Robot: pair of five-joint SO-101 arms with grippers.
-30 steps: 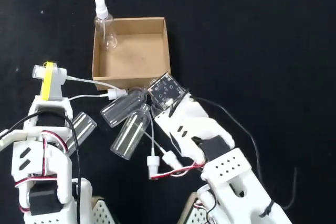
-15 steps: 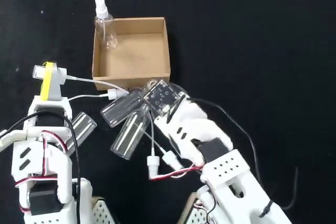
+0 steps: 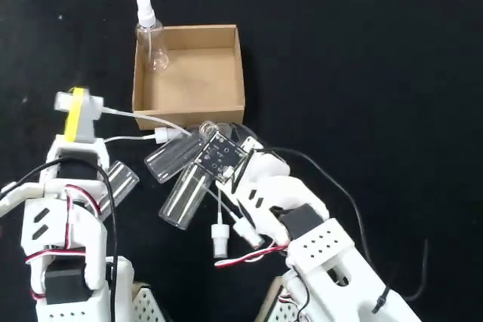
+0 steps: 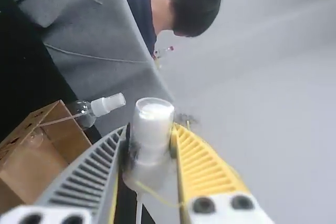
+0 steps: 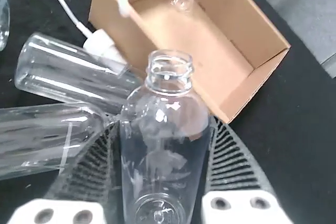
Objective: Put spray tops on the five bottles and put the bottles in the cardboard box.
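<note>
Bottle (image 5: 160, 145): uncapped, clamped in right pincer (image 5: 163, 128), swung leftward since second ago, open neck now just short of cardboard box (image 3: 240, 65). Spray top (image 4: 150, 142): pinched tight in left pincer (image 4: 149, 129), shifted slightly rightward above counter (image 3: 377, 73). Halves converging; capping probably next.

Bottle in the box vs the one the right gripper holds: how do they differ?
The bottle in the box wears a spray top; the held bottle has a bare, open neck. The bottle in the box stands upright and free in a corner of the cardboard box; the held bottle is clamped in the right gripper, outside the box by its wall. Both are clear and look alike in shape.
</note>
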